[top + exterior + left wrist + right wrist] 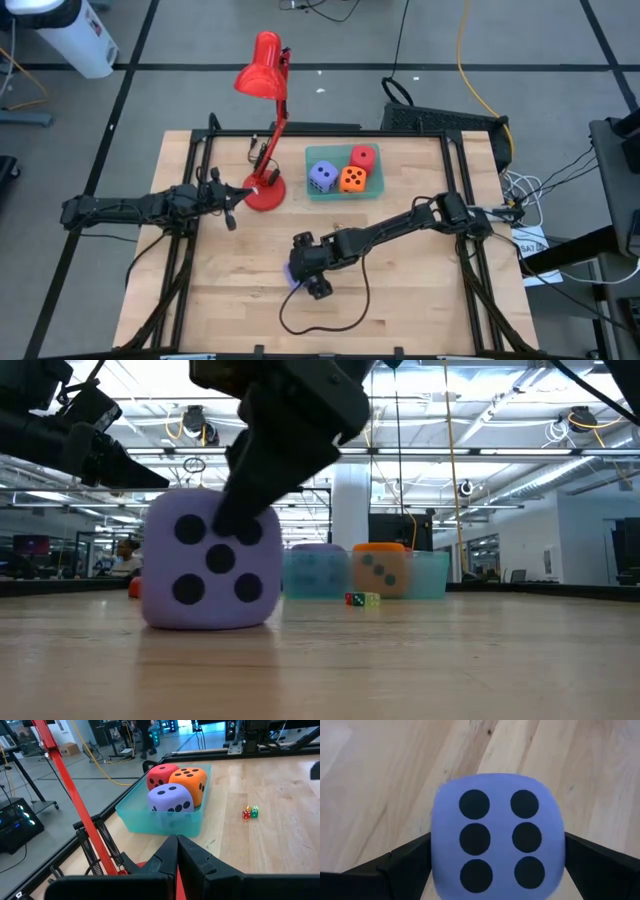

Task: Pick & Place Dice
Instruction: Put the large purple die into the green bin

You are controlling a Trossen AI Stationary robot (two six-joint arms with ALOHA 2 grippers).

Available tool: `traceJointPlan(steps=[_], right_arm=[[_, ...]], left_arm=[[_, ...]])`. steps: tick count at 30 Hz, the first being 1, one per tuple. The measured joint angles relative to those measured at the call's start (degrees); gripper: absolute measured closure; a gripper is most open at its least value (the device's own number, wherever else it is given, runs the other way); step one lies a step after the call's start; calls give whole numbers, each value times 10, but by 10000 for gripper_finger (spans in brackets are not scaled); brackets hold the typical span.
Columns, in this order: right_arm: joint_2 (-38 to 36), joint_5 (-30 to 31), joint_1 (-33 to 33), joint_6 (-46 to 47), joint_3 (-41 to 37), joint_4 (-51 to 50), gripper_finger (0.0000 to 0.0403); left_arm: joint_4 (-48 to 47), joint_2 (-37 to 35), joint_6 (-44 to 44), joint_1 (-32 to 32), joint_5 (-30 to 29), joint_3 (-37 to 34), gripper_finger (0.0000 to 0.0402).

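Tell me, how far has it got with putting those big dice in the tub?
Three dice already sit in the teal tub: purple, orange and red. The right claw stands open around the fourth, a purple die on the table, not yet lifted. The left claw waits shut by the red lamp.

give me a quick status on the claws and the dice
Right claw open, straddling the loose purple die on the table. Left claw shut, idle by the red lamp. Three dice in the teal bin. Nothing blocking.

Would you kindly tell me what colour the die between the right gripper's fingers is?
Purple-blue die with black pips, clearest in the right wrist view.
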Motion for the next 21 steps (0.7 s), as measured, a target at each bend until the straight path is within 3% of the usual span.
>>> traceJointPlan(steps=[13, 21], right_arm=[[12, -12, -2, 68, -2, 63, 10], [-34, 33, -22, 82, -2, 59, 31]], left_arm=[[1, 0, -1, 0, 0, 0, 380], [3, 0, -15, 0, 2, 0, 380]])
